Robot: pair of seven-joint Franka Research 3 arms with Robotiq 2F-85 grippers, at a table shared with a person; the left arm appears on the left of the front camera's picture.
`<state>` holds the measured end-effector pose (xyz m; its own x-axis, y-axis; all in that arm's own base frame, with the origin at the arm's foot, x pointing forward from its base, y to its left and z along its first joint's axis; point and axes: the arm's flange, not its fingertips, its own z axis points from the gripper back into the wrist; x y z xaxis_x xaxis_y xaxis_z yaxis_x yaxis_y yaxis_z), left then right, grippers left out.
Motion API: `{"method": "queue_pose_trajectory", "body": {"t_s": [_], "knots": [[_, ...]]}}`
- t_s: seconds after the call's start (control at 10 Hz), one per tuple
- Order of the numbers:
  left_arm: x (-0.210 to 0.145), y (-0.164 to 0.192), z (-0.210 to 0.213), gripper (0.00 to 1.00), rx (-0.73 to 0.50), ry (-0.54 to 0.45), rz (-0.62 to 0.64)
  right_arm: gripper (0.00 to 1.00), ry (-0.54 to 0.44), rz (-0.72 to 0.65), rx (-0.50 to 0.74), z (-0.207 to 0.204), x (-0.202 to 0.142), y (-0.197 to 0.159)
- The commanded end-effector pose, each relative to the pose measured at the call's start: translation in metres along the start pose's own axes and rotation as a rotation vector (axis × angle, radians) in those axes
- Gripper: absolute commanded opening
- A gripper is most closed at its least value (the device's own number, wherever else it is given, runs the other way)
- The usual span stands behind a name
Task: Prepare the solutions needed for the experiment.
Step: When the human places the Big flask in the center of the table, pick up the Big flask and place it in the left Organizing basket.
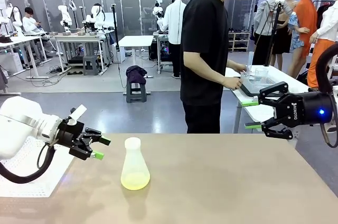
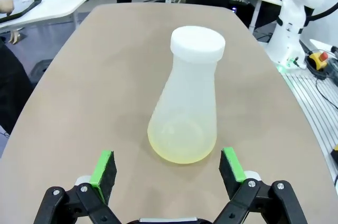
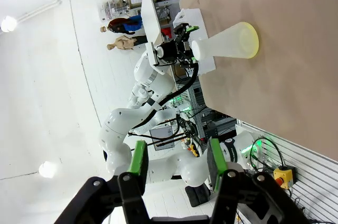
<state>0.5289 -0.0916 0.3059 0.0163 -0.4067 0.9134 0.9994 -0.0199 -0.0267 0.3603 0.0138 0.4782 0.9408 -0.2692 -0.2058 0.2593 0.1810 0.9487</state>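
Observation:
A translucent conical flask (image 1: pixel 134 165) with a white round cap (image 1: pixel 132 143) stands upright on the tan table (image 1: pixel 227 182). A shallow layer of pale yellow-green solution (image 1: pixel 135 182) lies in its bottom. My left gripper (image 1: pixel 101 148) hovers open just left of the flask, not touching it. From the left wrist, the flask (image 2: pixel 186 108) and its solution (image 2: pixel 182 151) stand straight ahead, beyond the open left gripper (image 2: pixel 167 164). My right gripper (image 1: pixel 250 114) hangs in the air past the table's far right, jaws apart and empty. The right wrist view has the right gripper (image 3: pixel 177 161) far from the flask (image 3: pixel 224 45).
A person in a black shirt (image 1: pixel 203 39) stands beyond the table, hands (image 1: pixel 232 82) at a dark tray (image 1: pixel 259 85) on a white side table. A white perforated mat (image 1: pixel 37 179) lies at the table's left edge.

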Motion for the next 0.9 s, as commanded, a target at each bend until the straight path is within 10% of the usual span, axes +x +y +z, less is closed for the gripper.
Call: {"method": "queue_pose_trajectory", "body": {"t_s": [0.0,0.8], "knots": [[0.018,-0.004,-0.004,1.0,-0.02,-0.005,-0.019,0.58,0.0,-0.023,0.009,-0.001,-0.001,0.003],[0.028,-0.009,-0.034,1.0,-0.047,-0.072,0.006,0.58,0.0,-0.023,0.009,-0.001,-0.001,0.003]]}}
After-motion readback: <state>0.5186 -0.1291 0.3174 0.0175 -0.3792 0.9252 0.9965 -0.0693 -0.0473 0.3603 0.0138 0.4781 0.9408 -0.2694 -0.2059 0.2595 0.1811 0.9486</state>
